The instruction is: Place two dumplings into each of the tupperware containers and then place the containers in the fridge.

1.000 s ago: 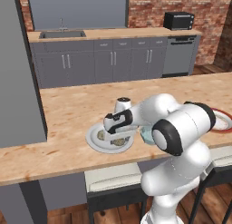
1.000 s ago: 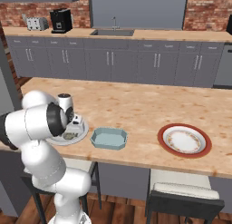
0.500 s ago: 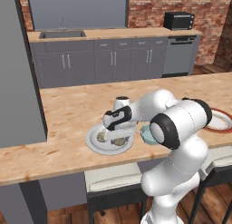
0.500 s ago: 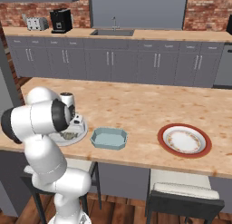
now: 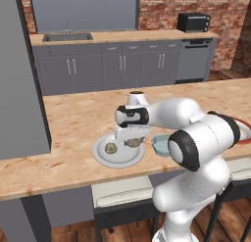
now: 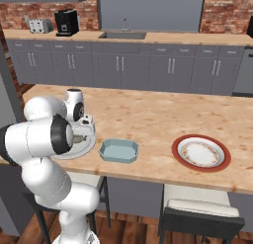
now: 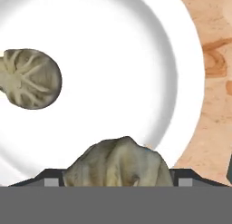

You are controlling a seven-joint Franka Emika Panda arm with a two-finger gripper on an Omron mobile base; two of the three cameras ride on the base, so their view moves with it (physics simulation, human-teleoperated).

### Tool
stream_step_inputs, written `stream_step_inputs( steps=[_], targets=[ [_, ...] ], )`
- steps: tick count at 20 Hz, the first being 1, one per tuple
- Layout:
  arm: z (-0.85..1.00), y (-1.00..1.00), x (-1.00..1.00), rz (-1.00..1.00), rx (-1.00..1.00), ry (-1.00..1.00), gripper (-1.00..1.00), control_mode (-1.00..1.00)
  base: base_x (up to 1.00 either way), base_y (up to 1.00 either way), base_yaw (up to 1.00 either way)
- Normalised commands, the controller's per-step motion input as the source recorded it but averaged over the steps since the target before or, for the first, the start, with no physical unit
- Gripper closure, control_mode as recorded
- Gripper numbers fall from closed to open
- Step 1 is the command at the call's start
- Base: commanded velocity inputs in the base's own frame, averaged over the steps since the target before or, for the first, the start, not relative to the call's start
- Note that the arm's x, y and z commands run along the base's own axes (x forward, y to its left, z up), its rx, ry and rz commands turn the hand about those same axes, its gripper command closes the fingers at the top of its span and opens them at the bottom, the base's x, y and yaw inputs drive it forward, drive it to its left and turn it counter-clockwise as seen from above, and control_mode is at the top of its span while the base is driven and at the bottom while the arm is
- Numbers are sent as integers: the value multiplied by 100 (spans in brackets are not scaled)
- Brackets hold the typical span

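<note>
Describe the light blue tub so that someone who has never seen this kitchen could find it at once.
Start at the long wooden counter in the foreground. Near its front edge, between the grey plate with the dumpling and the red-rimmed plate, sits the blue container. It is the one oblong thing there, light blue with clipped corners and raised walls, where both neighbours are round and flat.

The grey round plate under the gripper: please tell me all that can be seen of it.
The grey round plate is plain, pale and smooth, with a shallow raised rim. It lies flat on the wooden counter near its front edge, just beside the light blue tub. One tan mottled dumpling rests on it. The gripper holds another above the plate.
</note>
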Motion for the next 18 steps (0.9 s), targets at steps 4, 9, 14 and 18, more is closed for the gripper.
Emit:
stream_step_inputs(
  steps=[4, 9, 14, 18],
  targets=[
    [47, -89, -36, 0, 0, 0, 100, -100, 0, 0, 0],
    [4, -100, -6, 0, 0, 0, 100, -100, 0, 0, 0],
    [-13, -85, 43, 0, 1, 0, 100, -100, 0, 0, 0],
    [-43, -37, 62, 0, 0, 0, 100, -100, 0, 0, 0]
  ],
)
